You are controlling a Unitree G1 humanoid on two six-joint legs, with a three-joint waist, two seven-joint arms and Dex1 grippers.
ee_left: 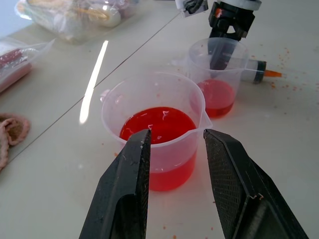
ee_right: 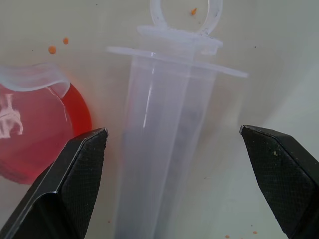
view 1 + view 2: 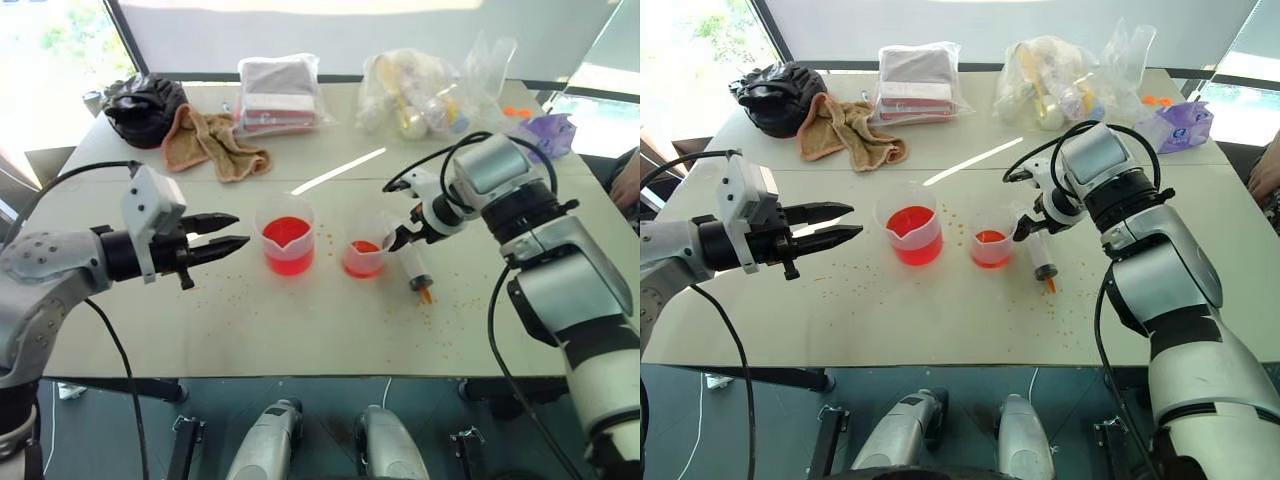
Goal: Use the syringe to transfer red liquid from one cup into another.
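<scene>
Right gripper (image 2: pixel 172 144): your fingers are spread wide, straddling the syringe (image 3: pixel 417 270) without touching it.
Syringe: lies flat on the table (image 3: pixel 300 330), just beside the small cup (image 3: pixel 364 250).
Left gripper (image 3: pixel 232 232): fingers parted, empty, near the beaker (image 3: pixel 286 238) of red liquid (image 1: pixel 158 125).
</scene>
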